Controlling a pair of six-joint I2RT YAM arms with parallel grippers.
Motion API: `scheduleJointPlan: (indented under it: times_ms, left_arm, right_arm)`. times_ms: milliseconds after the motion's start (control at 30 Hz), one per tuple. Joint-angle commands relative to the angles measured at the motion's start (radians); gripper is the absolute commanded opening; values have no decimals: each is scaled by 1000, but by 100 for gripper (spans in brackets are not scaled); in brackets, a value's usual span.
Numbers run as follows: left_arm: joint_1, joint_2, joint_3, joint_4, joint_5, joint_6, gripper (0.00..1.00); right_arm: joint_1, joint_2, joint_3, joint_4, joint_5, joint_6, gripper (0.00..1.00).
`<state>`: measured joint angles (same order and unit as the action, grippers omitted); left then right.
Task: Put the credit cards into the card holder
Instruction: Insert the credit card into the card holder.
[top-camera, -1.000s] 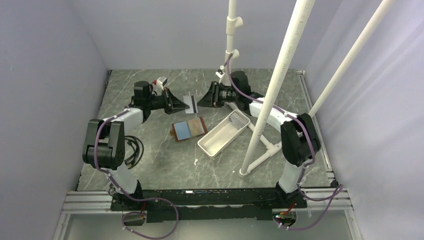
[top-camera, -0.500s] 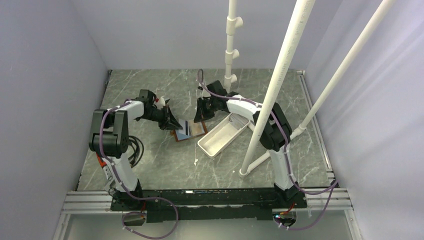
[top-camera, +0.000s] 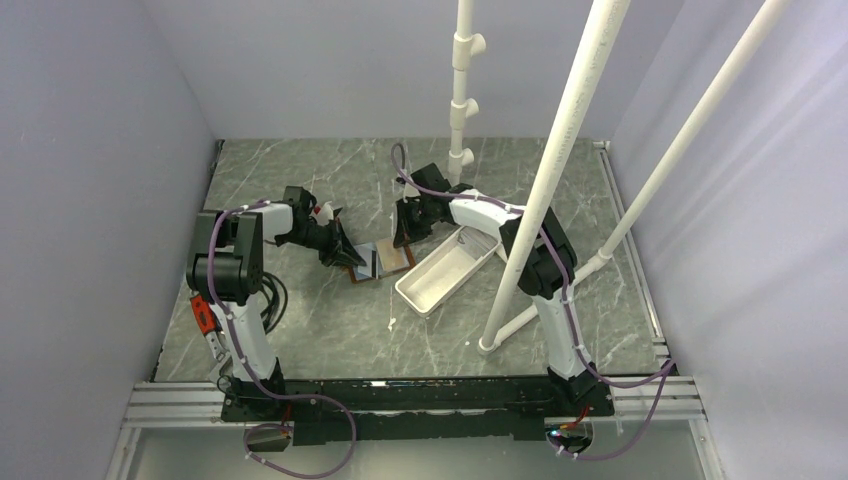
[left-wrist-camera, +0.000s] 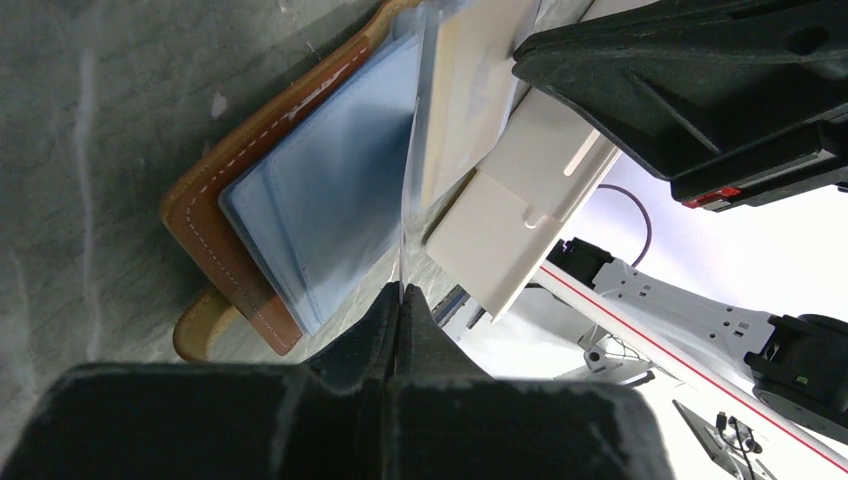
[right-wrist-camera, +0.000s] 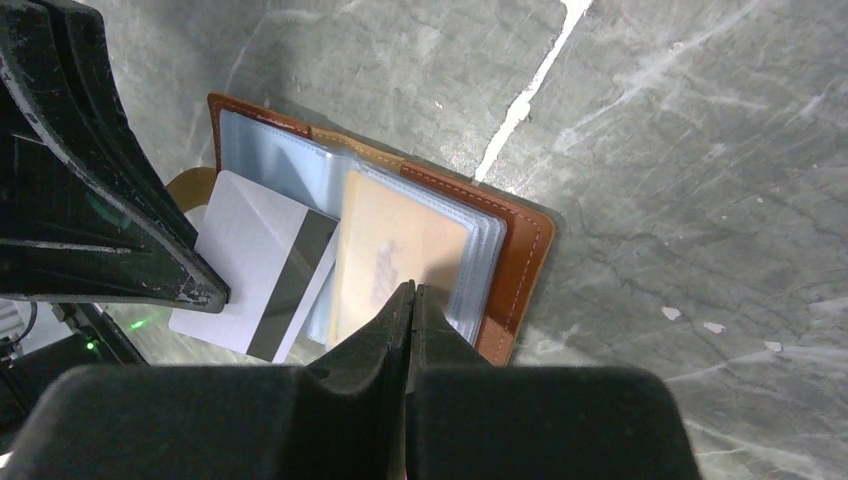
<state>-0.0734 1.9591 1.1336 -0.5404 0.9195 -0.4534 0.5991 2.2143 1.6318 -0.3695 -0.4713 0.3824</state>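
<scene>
Over diagonal card holder (right-wrist-camera: 520, 250), left claw (left-wrist-camera: 400, 292) pinches card (right-wrist-camera: 250, 275).

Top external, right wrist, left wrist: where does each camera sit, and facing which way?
Top external: above and behind the bases, looking down at the table; both arms show, tips at the card holder.
Right wrist: on the right arm, looking down past its shut jaws at the open holder; the left gripper, at left, pinches a white striped card.
Left wrist: on the left arm, looking along its shut jaws across the holder; the right gripper shows upper right.
Shared: all views show the holder.
</scene>
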Motion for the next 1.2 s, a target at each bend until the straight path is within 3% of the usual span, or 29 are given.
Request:
scheduleJointPlan:
  times_ms: [0,433,1167]
  left_arm:
    - [-6,-17,12,17,4,16,0]
    - [-9,-102,-28,82,13,-6,0]
    - [-22,-18,-12,67,2,-7,0]
  right_arm:
    - [1,19,46,-14,30,-30,0]
    - [-2,33,46,-18,30,-34,0]
    - [-2,35,45,-23,41,-37,0]
